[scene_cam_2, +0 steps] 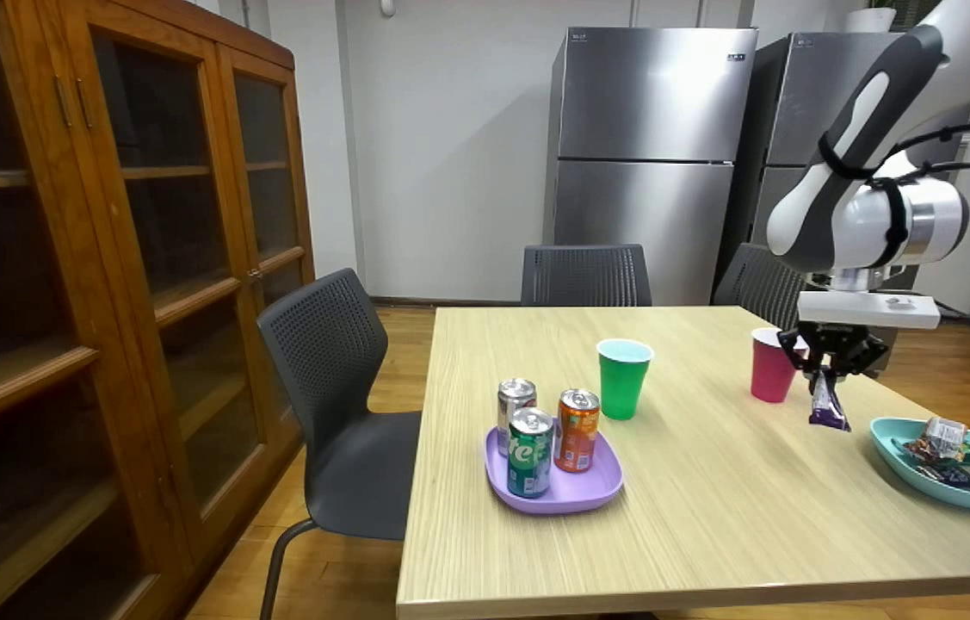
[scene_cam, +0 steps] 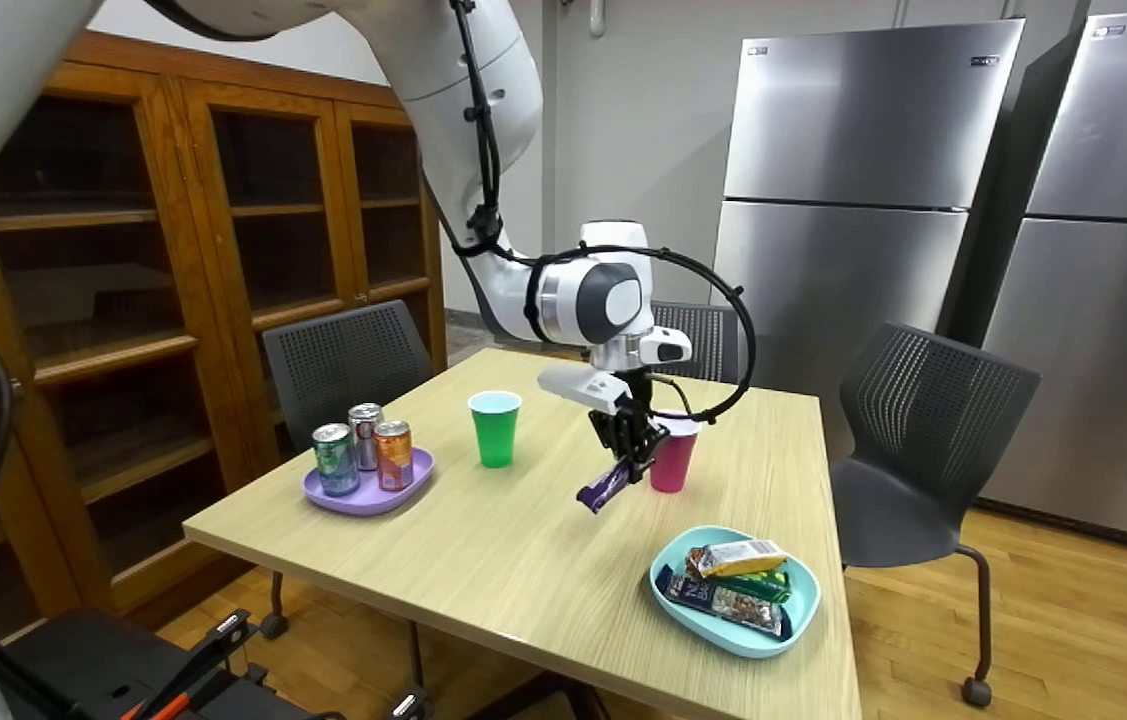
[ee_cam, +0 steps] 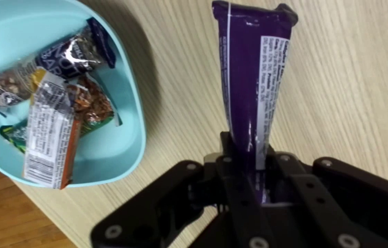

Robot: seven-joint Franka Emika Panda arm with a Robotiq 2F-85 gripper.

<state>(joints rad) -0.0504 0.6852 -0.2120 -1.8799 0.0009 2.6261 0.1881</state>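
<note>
In an exterior view, the gripper (scene_cam: 635, 466) has its jaws closed tight on one end of the purple bar (scene_cam: 604, 488), and the bar tilts out and down over the table (scene_cam: 523, 560)! Just behind the gripper stands the pink cup (scene_cam: 678, 465), partly hidden; whether they touch, I can't tell. Nearer the camera sits the plate (scene_cam: 708, 625), while the green cup (scene_cam: 495, 430) and the tray (scene_cam: 368, 502) stand well apart from the action. In an exterior view, with the cabinet (scene_cam_2: 97, 258) along the side and a chair (scene_cam_2: 325, 344) at the table, the purple bar hangs beneath the gripper, between pink cup and plate, and look at the tray: green can (scene_cam_2: 530, 461), orange can (scene_cam_2: 577, 435), silver can (scene_cam_2: 516, 396), all upright! In the wrist view, the purple bar juts straight out of the grip, small print showing on its wrapper, and there's the plate, apart from it, where the green bar (ee_cam: 14, 137) lies partly under the white bar (ee_cam: 45, 134), whose end laps over the rim, with the nut bar (ee_cam: 70, 57) at an angle beside them.
</note>
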